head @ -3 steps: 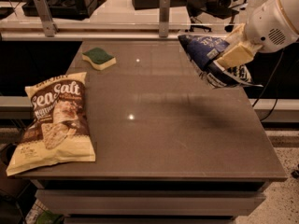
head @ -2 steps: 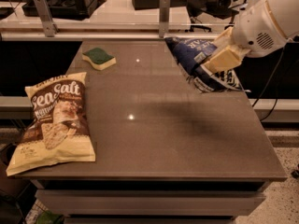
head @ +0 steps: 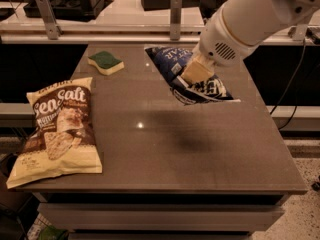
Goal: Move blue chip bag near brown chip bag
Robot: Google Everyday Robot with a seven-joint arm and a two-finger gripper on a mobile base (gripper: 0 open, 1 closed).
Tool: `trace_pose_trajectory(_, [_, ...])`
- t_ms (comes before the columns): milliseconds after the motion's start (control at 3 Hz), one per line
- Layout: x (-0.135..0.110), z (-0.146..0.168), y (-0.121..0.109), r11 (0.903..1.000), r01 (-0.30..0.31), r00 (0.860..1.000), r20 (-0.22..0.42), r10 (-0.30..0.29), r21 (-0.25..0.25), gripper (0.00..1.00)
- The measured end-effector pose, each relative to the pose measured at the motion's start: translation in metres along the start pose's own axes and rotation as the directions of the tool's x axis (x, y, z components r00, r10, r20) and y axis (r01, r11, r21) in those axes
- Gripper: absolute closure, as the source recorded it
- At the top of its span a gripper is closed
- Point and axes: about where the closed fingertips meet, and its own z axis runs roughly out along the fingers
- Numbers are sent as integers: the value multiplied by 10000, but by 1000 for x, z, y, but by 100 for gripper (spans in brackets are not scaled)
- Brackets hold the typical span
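Note:
The blue chip bag is a crinkled dark blue foil bag with white lettering. It hangs tilted above the table, right of centre toward the back. My gripper is shut on the bag near its middle, its cream fingers pressed into the foil, with the white arm reaching in from the upper right. The brown chip bag lies flat at the table's front left corner, cream-yellow and brown with "Sea Salt" lettering. A wide stretch of table separates the two bags.
A green-and-yellow sponge lies at the back left of the brown table. Behind the table runs a ledge with metal posts and dark equipment. The table's right edge drops to a speckled floor.
My gripper has carried the blue chip bag leftward from over the table's right edge toward the middle. The brown chip bag and the sponge have not moved.

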Motion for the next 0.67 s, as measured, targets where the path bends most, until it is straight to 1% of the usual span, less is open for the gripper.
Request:
trace_pose_trajectory(333, [-9,13,12,9982,47,9941,-1085,18,599,100])
trace_pose_trajectory(667, [-14,22,22,9981,174,9843,-1762,-68,584,100])
